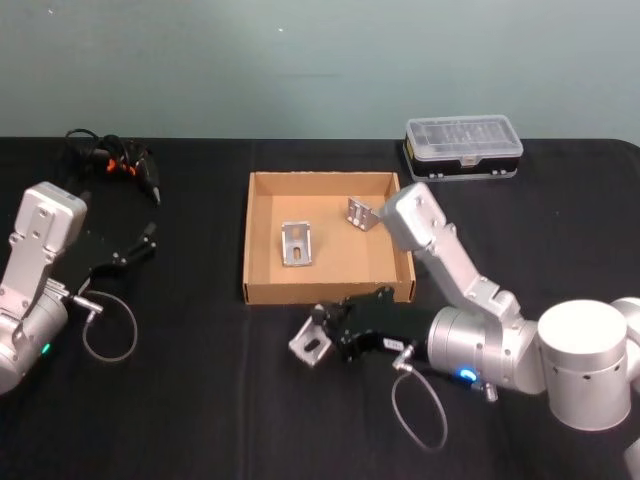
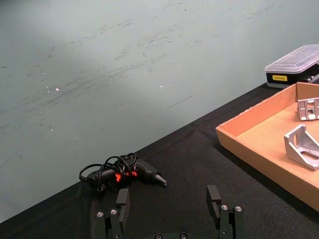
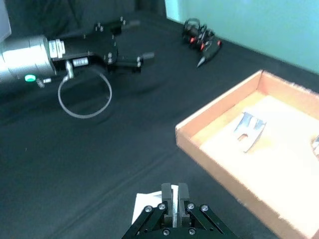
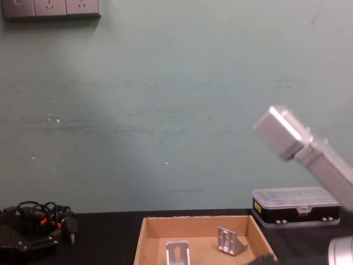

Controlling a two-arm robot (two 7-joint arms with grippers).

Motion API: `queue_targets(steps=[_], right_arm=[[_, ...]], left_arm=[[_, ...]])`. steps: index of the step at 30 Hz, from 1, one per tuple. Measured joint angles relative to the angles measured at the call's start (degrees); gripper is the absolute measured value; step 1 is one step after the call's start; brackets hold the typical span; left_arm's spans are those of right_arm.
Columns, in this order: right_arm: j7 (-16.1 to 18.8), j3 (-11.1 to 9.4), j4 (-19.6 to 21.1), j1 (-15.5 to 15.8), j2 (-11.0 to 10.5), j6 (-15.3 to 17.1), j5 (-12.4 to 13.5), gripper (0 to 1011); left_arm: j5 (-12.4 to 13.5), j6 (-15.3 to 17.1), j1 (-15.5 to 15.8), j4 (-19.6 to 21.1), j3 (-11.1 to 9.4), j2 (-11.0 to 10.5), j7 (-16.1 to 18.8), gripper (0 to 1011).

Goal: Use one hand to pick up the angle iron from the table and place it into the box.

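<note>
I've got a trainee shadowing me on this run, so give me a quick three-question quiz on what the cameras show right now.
1. True or false: the right claw is shut on an angle iron just in front of the box.
2. How many angle irons already lie inside the box? A) none B) two C) four
3. Fill in: the left claw is ____ and holds nothing.

Key: 1 true; 2 B, one mid-box, one nearer the back wall; 3 open.
</note>
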State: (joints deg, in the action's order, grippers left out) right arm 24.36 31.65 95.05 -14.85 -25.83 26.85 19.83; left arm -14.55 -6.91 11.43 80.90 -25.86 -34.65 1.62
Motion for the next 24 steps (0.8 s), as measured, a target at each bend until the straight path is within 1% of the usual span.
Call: queue_targets(steps=[5, 6, 8, 12, 15, 16, 18, 21, 22, 24], right_arm=[[-0.9, -1.6, 1.4, -0.8, -0.2, 0.0, 0.2, 78], [-0.9, -1.6, 1.4, -0.8, -0.2, 0.0, 0.2, 79], [-1.5, -2.3, 1.2, -1.8, 0.1, 0.0, 0.2, 79], [-2.3, -2.7, 0.0, -3.0, 0.7, 0.1, -0.1, 79], [-3.1, -3.0, -2.5, -5.1, 1.9, 0.0, -1.0, 79], [-3.1, -3.0, -2.5, -5.1, 1.9, 0.0, -1.0, 79], [-3.8, -2.9, -5.2, -7.0, 3.0, -0.4, -2.4, 79], [-4.1, -2.5, -7.4, -8.4, 3.9, -0.6, -3.7, 78], [-4.4, -2.2, -9.0, -9.3, 4.5, -0.8, -4.5, 79], [-4.6, -2.0, -10.5, -10.2, 5.1, -1.0, -5.2, 78]], left_arm=[[0.0, 0.0, 0.0, 0.0, 0.0, 0.0, 0.0, 1011], [0.0, 0.0, 0.0, 0.0, 0.0, 0.0, 0.0, 1011], [0.0, 0.0, 0.0, 0.0, 0.0, 0.0, 0.0, 1011], [0.0, 0.0, 0.0, 0.0, 0.0, 0.0, 0.0, 1011], [0.0, 0.0, 0.0, 0.0, 0.0, 0.0, 0.0, 1011], [0.0, 0.0, 0.0, 0.0, 0.0, 0.0, 0.0, 1011], [0.0, 0.0, 0.0, 0.0, 0.0, 0.0, 0.0, 1011], [0.0, 0.0, 0.0, 0.0, 0.0, 0.0, 0.0, 1011], [0.0, 0.0, 0.0, 0.0, 0.0, 0.0, 0.0, 1011], [0.0, 0.0, 0.0, 0.0, 0.0, 0.0, 0.0, 1011]])
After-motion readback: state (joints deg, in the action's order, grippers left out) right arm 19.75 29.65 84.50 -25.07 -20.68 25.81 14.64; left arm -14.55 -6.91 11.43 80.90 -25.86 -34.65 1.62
